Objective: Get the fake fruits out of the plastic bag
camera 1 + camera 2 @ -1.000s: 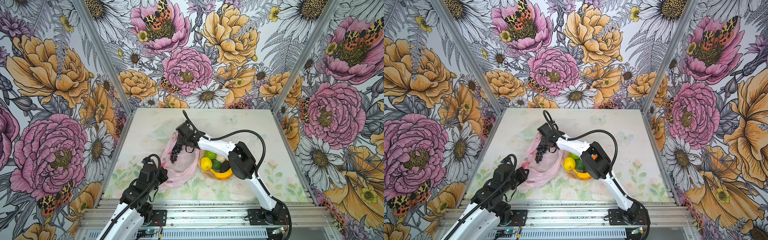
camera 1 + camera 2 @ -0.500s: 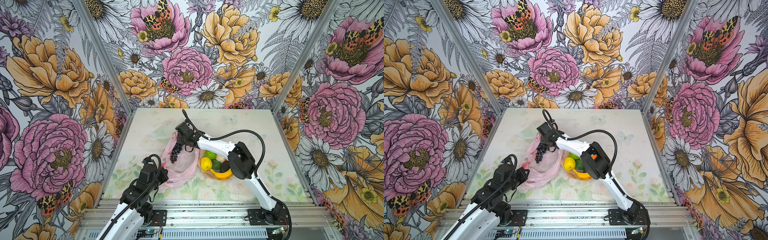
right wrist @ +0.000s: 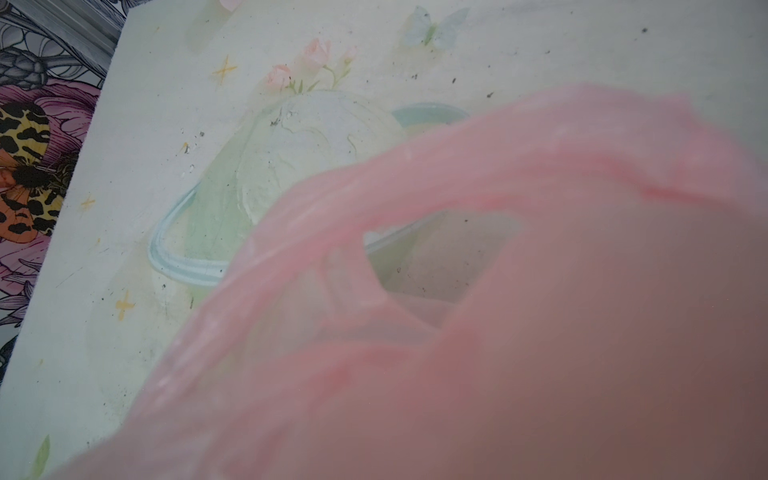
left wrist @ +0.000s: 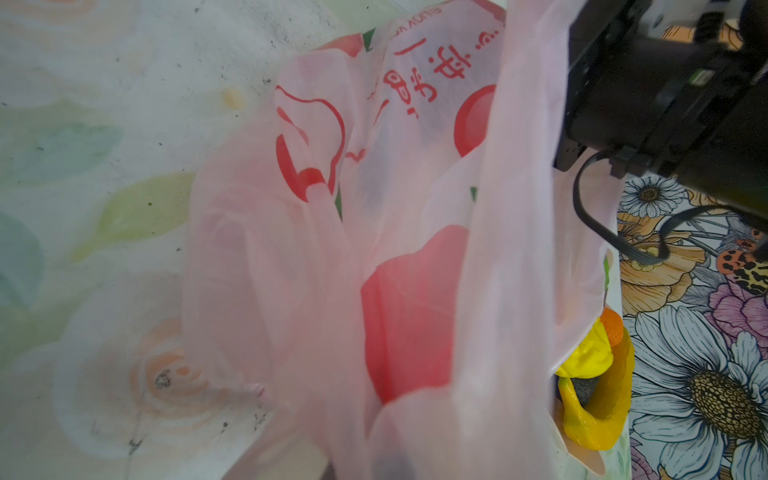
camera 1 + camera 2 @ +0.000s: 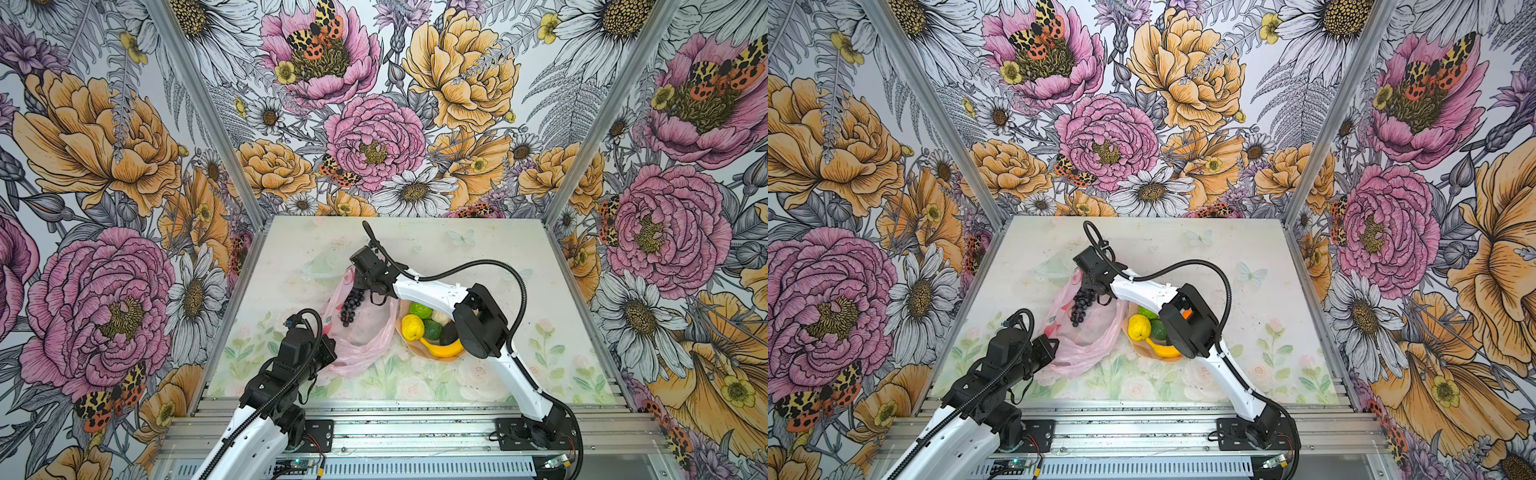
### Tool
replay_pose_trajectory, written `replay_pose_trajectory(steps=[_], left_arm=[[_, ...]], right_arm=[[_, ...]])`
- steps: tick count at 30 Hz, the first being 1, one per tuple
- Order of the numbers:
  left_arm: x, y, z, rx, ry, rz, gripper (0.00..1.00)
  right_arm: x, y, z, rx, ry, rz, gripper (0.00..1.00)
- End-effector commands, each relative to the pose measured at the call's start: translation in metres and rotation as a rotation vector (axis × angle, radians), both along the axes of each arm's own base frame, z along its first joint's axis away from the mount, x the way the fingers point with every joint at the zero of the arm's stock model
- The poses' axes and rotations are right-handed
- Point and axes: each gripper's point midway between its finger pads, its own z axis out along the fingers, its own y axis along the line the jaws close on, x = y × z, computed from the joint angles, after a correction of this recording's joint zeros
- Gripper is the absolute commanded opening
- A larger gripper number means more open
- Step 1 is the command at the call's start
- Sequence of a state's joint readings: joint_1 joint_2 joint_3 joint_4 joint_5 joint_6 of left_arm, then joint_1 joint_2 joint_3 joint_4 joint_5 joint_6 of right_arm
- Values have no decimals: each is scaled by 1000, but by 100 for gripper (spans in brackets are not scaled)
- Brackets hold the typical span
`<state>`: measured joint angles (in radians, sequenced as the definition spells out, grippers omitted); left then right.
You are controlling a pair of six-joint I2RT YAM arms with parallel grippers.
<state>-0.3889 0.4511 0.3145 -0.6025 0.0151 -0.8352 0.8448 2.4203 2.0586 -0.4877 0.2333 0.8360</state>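
Right of centre, most fake fruits (image 5: 432, 332) fill the dish (image 5: 441, 359); left gripper (image 5: 330, 347) clenches the plastic bag (image 5: 368, 334), grape bunch (image 5: 351, 308) not yet out, right gripper (image 5: 362, 287) jaws unreadable.

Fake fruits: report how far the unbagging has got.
Done: lemon, banana, a green piece and a dark piece sit in the dish. In hand: the right pincer is at the top of the grapes, over the open bag; grip unclear. The left pincer is shut on the bag's near edge. Left: grapes to move out; whether more hides in the bag can't be told.
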Motion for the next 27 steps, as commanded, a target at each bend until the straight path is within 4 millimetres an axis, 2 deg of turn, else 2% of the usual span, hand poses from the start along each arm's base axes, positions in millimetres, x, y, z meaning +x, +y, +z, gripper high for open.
replay_pose_trajectory(steps=[1, 4, 10, 14, 19, 27], left_arm=[[0, 2, -2, 20, -12, -3, 0], [-1, 1, -2, 19, -12, -5, 0], [-1, 1, -1, 18, -12, -5, 0], [-1, 1, -1, 19, -13, -5, 0], [-1, 1, -2, 19, -12, -7, 0], [0, 1, -3, 24, -11, -9, 0]], right_arm=[[4, -5, 13, -3, -28, -17, 25], [3, -7, 17, -1, -32, -26, 35], [3, -8, 12, 25, -7, -51, 46], [5, -5, 3, 43, 20, -56, 48], [7, -9, 8, 25, -2, -61, 32], [9, -13, 24, 3, -49, -62, 15]])
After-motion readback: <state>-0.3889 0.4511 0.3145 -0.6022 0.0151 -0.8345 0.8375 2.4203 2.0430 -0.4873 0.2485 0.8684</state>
